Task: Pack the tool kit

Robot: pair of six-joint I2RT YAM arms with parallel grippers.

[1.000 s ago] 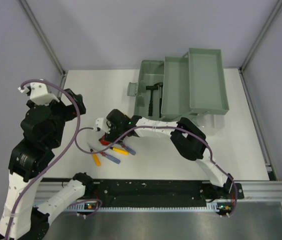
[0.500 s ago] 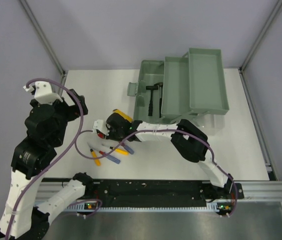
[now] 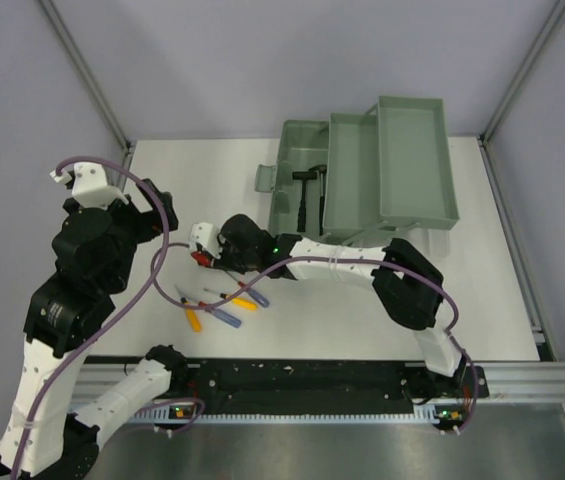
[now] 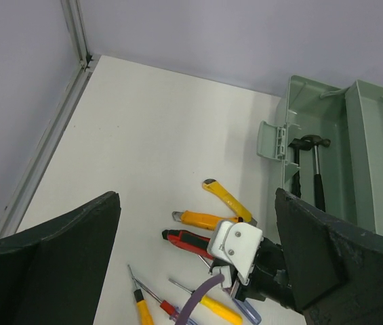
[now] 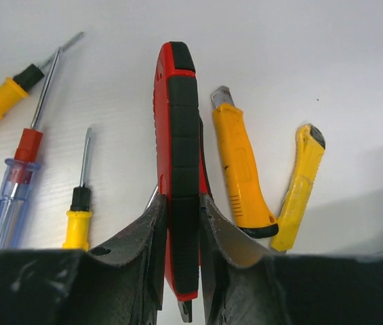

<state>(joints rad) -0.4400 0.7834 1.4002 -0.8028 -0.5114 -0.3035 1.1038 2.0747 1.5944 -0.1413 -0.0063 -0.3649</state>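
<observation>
My right gripper is shut on a red and black utility knife, low over the white table; it also shows in the top view and the left wrist view. Two yellow utility knives lie just right of it. Several screwdrivers lie to its left, seen from above too. The green toolbox stands open at the back, a hammer inside. My left gripper is open and empty, held high at the left.
The toolbox's fold-out trays hang over its right side, above my right arm's forearm. A metal frame rail runs along the table's left edge. My right arm's purple cable loops close to the screwdrivers.
My right wrist has turned and risen a little over the knives, now gripping the red knife. The left arm has barely moved.
</observation>
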